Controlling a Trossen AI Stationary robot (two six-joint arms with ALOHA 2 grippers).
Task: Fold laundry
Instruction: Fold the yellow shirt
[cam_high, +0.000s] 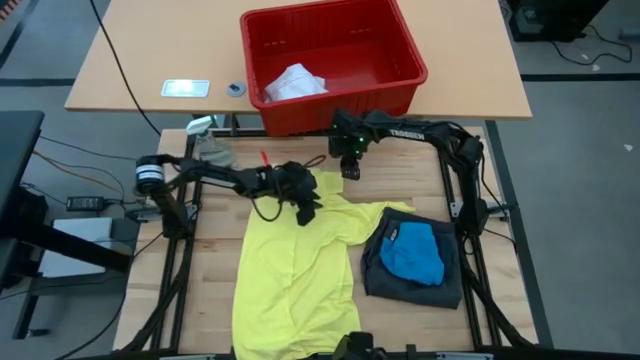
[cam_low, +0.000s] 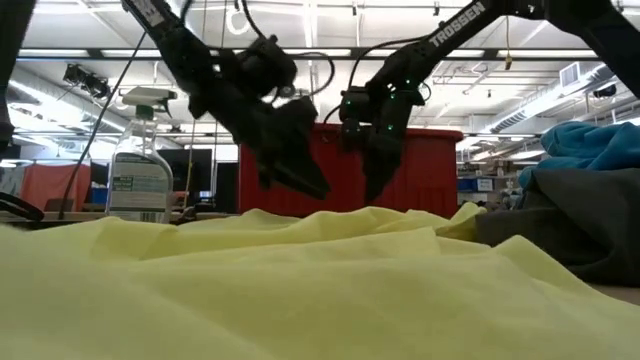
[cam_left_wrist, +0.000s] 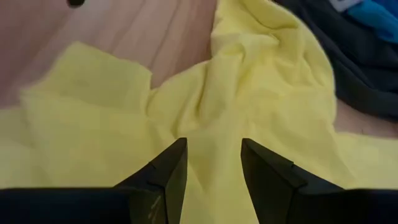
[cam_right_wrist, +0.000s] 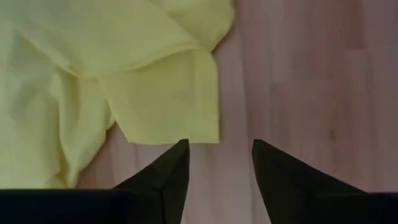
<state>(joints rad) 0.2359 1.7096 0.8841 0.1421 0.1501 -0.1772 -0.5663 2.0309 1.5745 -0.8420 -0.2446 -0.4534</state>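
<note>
— While the soft yellow shirt (cam_high: 290, 275) lies crumpled mid-table, what sits right of it?
— Dark grey shorts (cam_high: 415, 285), a bright blue piece (cam_high: 412, 250) on top.
— The claws?
— Left gripper (cam_high: 305, 208) and right gripper (cam_high: 350, 170) hover over its far edge, fingers parted, holding nothing.
— The far red slotted basket (cam_high: 400, 45)?
— White cloth (cam_high: 295, 82) inside.
</note>
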